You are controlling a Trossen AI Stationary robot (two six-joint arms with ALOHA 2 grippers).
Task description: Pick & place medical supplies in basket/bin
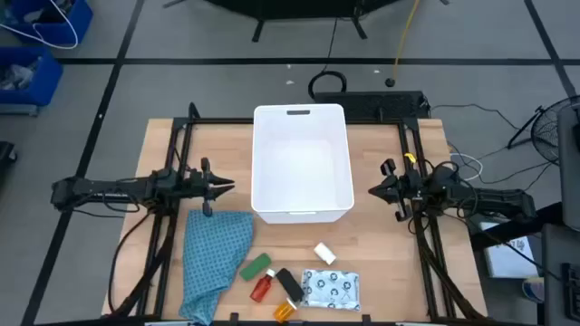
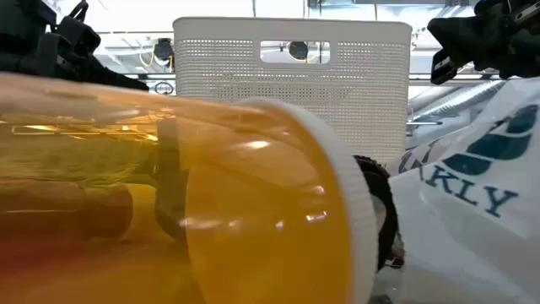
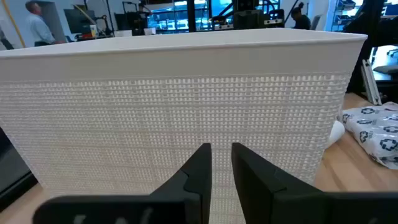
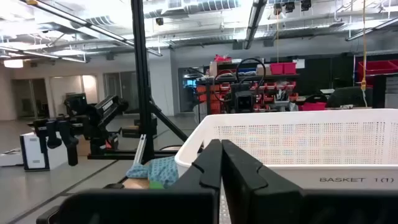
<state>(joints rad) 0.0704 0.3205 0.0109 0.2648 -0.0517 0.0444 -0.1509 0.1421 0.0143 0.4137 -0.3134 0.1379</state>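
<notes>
Left gripper near the table's left edge, fingers a slit apart, holding nothing, pointing at the basket. Cloth toward the front-left corner. White basket mid-table, toward the back edge. Along the front edge: green block, red bottle, black block, orange bottle, white cylinder, dotted packet. Right gripper near the right edge, pressed together, empty.
</notes>
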